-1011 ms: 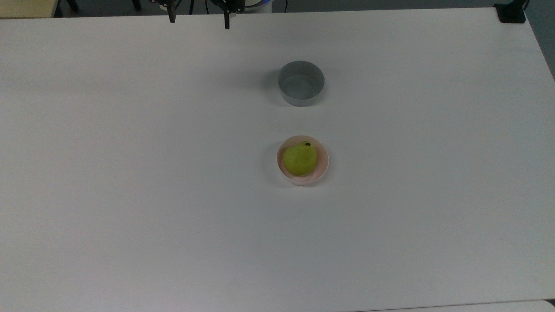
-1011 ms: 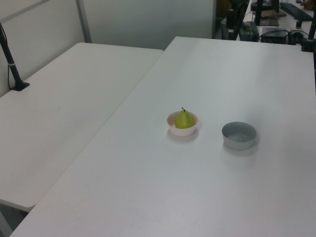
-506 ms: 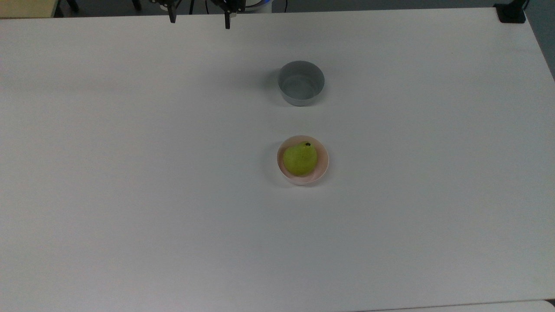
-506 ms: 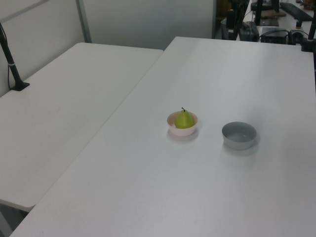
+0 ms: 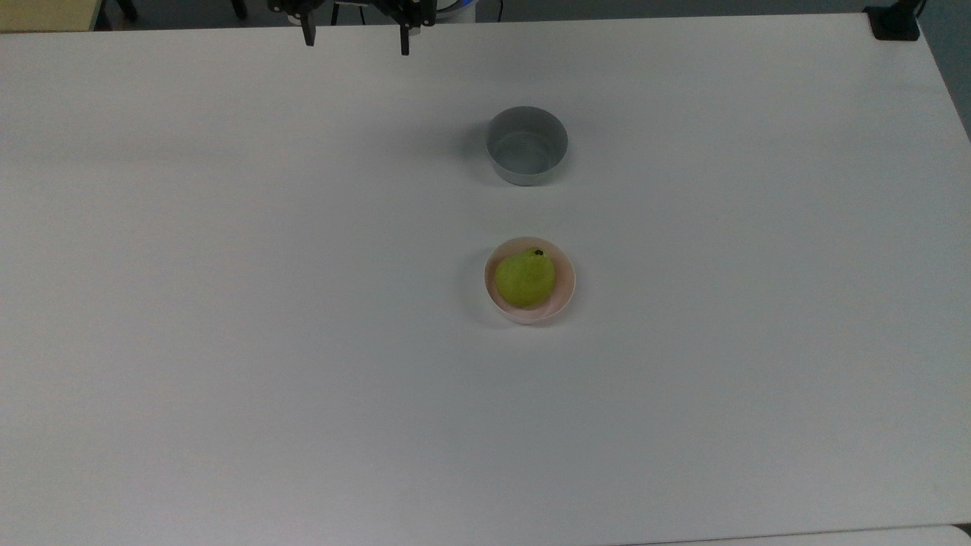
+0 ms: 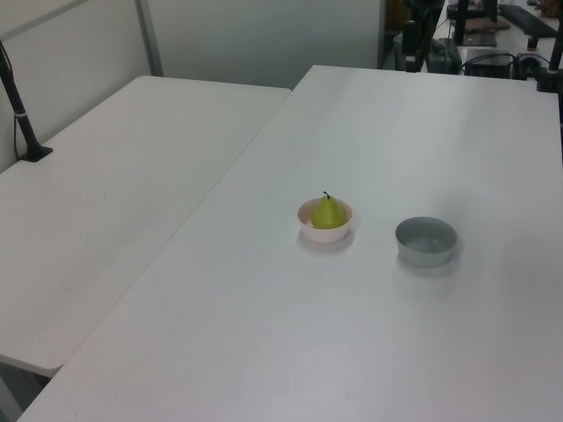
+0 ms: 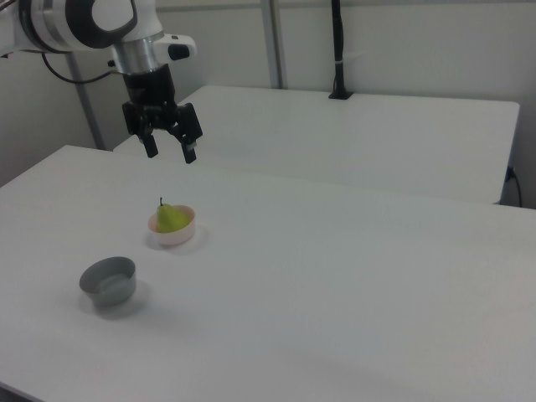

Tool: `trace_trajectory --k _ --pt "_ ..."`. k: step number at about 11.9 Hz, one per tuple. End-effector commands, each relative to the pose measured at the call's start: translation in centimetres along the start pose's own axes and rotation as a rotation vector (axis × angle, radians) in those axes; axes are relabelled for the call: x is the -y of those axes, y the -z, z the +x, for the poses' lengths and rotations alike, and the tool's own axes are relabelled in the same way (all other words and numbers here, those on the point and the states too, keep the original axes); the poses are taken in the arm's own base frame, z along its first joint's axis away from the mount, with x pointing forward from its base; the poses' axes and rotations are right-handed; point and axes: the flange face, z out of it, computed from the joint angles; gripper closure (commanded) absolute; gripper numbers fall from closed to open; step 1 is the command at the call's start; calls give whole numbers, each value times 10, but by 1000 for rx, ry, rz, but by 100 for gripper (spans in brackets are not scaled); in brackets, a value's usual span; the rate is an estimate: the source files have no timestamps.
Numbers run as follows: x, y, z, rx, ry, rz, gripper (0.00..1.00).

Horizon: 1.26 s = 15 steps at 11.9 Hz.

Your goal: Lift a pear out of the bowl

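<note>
A yellow-green pear (image 5: 525, 279) with a dark stem sits upright in the small pale pink bowl (image 5: 566, 294) near the middle of the white table. The pear (image 6: 327, 214) and the bowl (image 6: 324, 235) show again in the left view, and the pear (image 7: 170, 218) in its bowl (image 7: 175, 238) in the right view. My gripper (image 5: 356, 42) hangs open over the table's far edge at the top of the top view, with nothing between its fingers. In the right view the gripper (image 7: 172, 154) is high above the table, nearer the camera than the pear.
An empty grey bowl (image 5: 527, 144) stands apart from the pink one, between it and the arm's side; the grey bowl (image 7: 109, 280) is at the right view's lower left. A second white table (image 6: 106, 202) adjoins, with a black post (image 7: 338, 50) clamped on it.
The open gripper has crept a little further into the top view, down and to the top view's right. The pear and both bowls have not moved.
</note>
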Motion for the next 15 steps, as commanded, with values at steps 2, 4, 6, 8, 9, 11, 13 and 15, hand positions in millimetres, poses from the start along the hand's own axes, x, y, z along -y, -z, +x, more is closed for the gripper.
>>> trace_trajectory --k 2,4,6,8,9,11,13,15 --pt "37 -2 3 -25 80 26 0" --pt "67 -19 16 -29 126 29 0" --pt "96 -44 32 -43 157 34 0" --pt "120 -72 49 -60 187 39 0" --pt "132 -90 58 -65 202 42 0" --pt "151 -126 70 -50 227 40 0" --pt "160 -149 79 -59 237 42 0" --pt "178 -176 84 -53 264 34 0"
